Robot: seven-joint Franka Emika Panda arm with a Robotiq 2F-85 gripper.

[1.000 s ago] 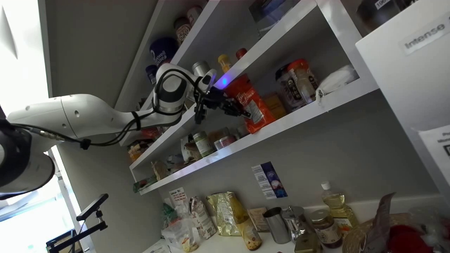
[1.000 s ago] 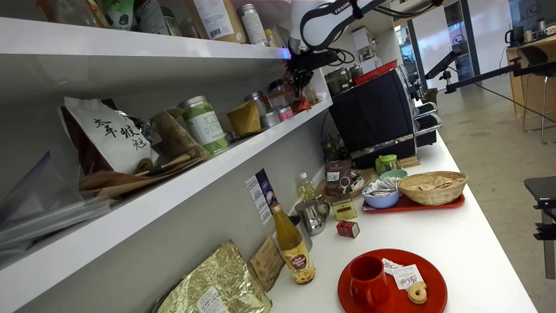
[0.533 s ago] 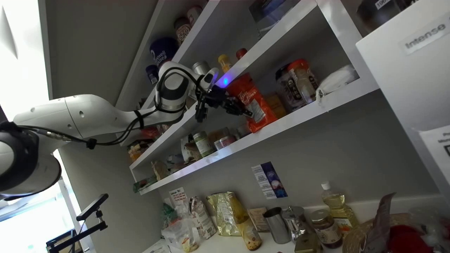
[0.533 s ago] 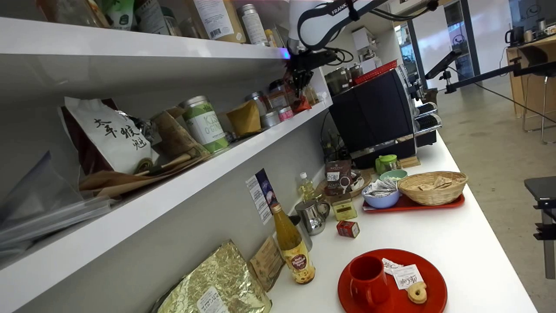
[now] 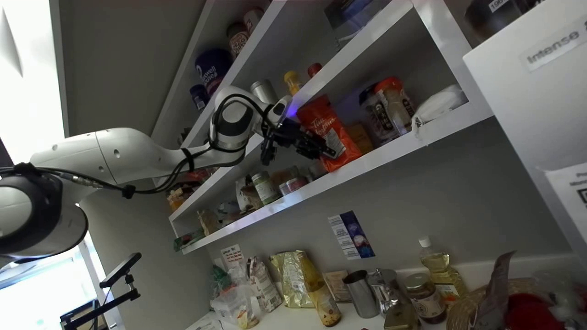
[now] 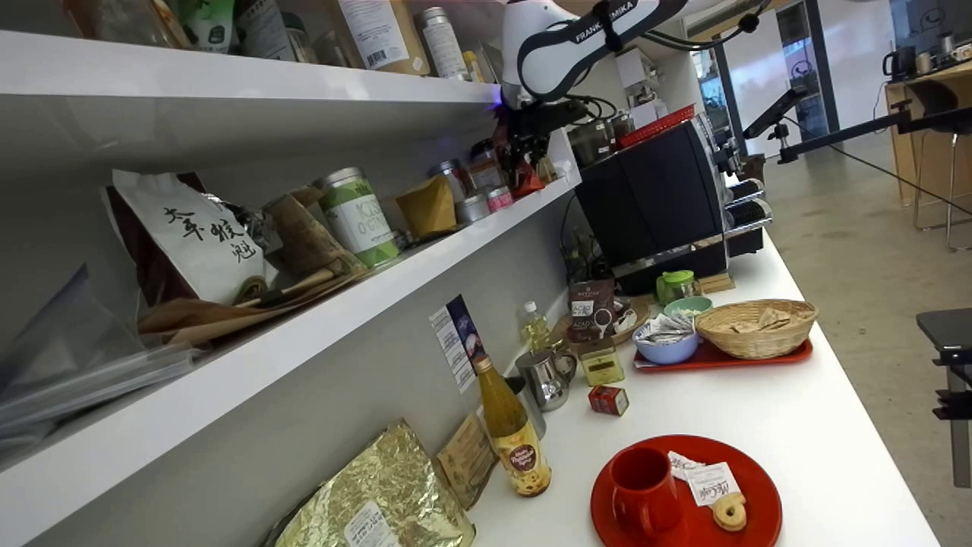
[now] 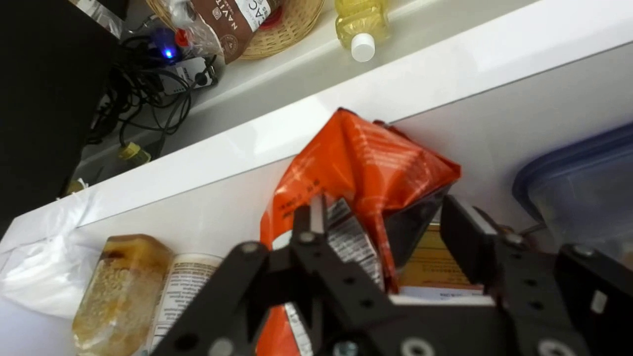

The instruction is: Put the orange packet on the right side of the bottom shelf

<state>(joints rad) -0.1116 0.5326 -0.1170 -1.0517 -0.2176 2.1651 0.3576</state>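
Note:
The orange packet stands on the bottom shelf near its front edge, towards the shelf's right-hand end in this exterior view. Seen from the wrist, the packet is creased, and its side seam and printed label lie between my parted jaws. My gripper is open; one finger stands in front of the label and the far finger is clear of the packet. Whether the near finger touches it, I cannot tell. In an exterior view the gripper hides most of the packet.
Lidded jars and a white bag stand further right on that shelf. A tan box sits behind the packet. Small jars are on the other side. The middle shelf's board runs just above the wrist. A dark machine stands beyond.
The jaws have parted, letting go of the packet. The arm has shifted slightly right in an exterior view. The packet moved slightly right at first, then stayed put.

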